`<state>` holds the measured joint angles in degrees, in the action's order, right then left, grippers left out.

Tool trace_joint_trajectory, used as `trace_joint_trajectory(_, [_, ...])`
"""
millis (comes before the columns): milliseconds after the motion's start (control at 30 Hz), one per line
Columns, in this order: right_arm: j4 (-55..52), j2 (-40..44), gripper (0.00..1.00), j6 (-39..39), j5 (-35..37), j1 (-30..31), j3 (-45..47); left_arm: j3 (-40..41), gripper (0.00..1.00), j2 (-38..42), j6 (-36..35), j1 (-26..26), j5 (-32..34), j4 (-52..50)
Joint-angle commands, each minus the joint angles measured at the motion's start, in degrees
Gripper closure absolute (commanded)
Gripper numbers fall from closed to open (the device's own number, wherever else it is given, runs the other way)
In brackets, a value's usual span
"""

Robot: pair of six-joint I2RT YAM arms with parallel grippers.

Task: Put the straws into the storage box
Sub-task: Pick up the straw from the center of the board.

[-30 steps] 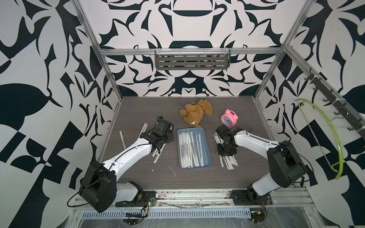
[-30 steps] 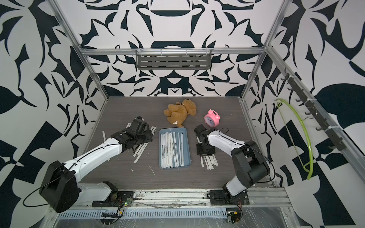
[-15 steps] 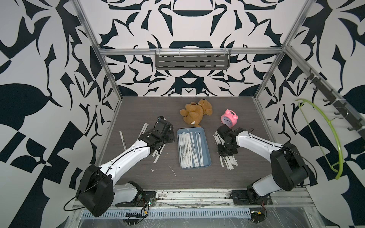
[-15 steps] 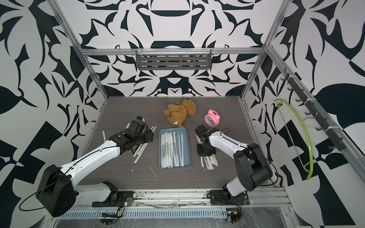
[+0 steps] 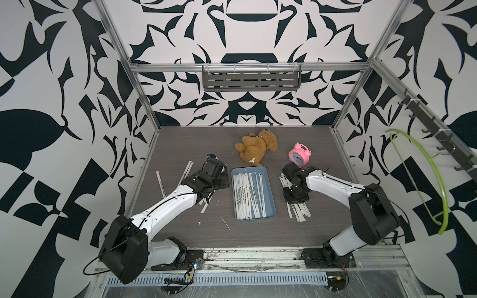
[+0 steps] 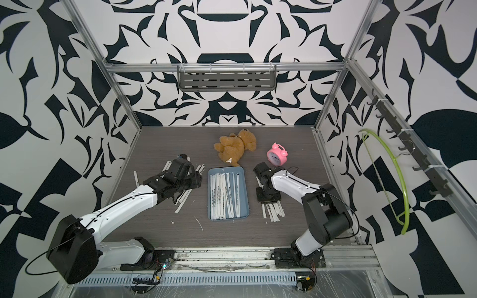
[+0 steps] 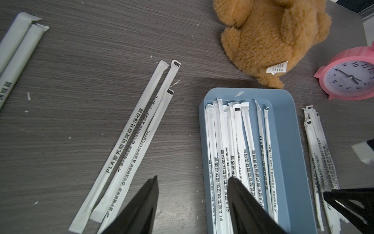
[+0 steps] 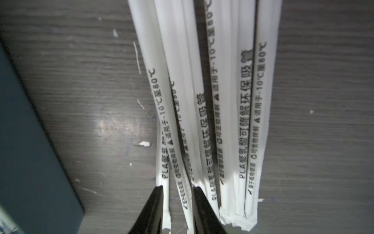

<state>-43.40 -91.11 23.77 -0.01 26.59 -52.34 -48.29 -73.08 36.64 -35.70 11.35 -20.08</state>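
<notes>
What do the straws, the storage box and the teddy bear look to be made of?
Straws: matte white paper wrappers, judging by creased, ragged ends and printed text. Storage box: smooth blue-grey plastic, probably moulded; rounded corners, faint sheen. Teddy bear: brown plush fabric; fuzzy curled pile, sewn label.

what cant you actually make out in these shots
- right gripper, right wrist view: fingertips straddle straws, but blur and the frame edge hide whether they pinch; both top views, its own wrist covers it.
- storage box, top view: straws overlap, no sure count.
- left arm, top view: covers straws lying beneath it.
</notes>
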Motion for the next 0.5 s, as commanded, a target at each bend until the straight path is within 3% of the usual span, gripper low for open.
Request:
trace_joint_trajectory(0, [1.5,-1.8,0.72,0.1,0.3,-0.1,-1.1,0.1,0.39,-1.4,0.2,-0.5,-0.6,0.2])
trace_joint_trajectory(200, [1.3,-1.9,0.83,0.3,0.8,0.0,-1.0,0.7,0.39,-1.3,0.4,-0.6,-0.7,0.5])
trace_joint_trajectory(467, [-2.7,2.9,0.89,0.0,1.2,0.6,-1.6,-0.5,0.39,-2.0,0.0,-0.6,-1.0,0.3])
